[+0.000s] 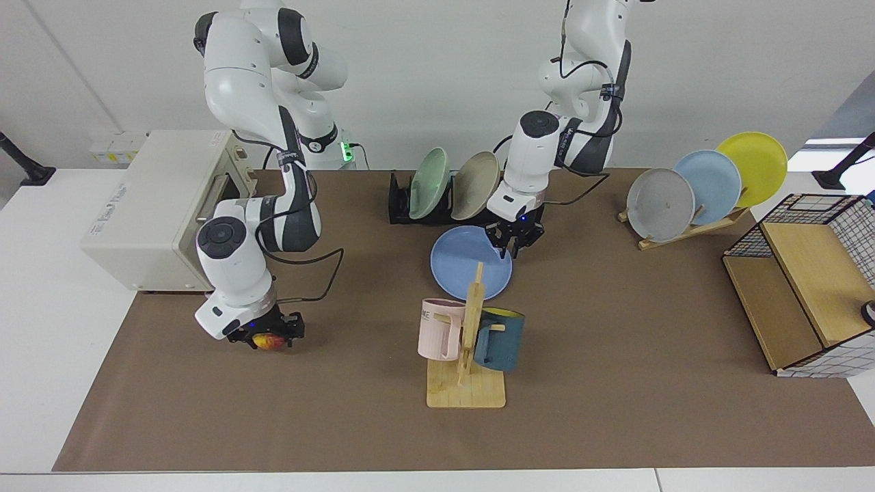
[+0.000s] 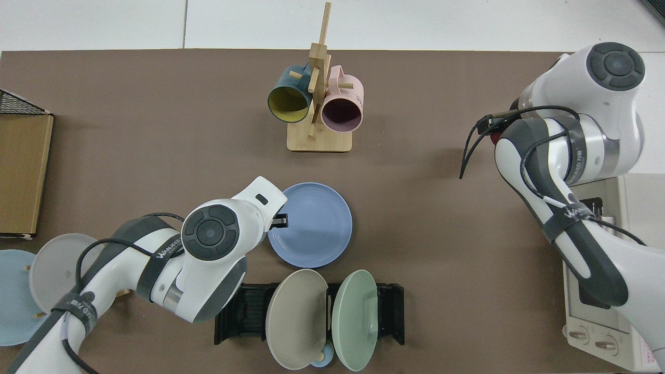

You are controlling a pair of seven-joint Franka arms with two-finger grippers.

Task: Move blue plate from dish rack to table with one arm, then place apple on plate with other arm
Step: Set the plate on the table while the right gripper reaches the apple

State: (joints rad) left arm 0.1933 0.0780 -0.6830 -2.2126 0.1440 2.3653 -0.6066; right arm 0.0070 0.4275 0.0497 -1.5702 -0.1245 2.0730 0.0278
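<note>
The blue plate (image 1: 465, 266) (image 2: 314, 226) rests on the table's brown mat (image 1: 615, 342), just in front of the black dish rack (image 1: 400, 205) (image 2: 395, 311). My left gripper (image 1: 511, 247) (image 2: 279, 222) is opening at the plate's rim, on the side away from the right arm. My right gripper (image 1: 268, 338) is shut on the red and yellow apple (image 1: 268, 341), a little above the mat near the oven. From above, only a red sliver of the apple (image 2: 496, 137) shows under the right wrist.
A green and a beige plate stand in the rack. A wooden mug tree (image 1: 467, 355) with a pink and a teal mug stands in front of the blue plate. A wooden stand (image 1: 683, 229) holds grey, sky-blue and yellow plates. There is also a cream oven (image 1: 157, 205) and a wire basket (image 1: 800, 301).
</note>
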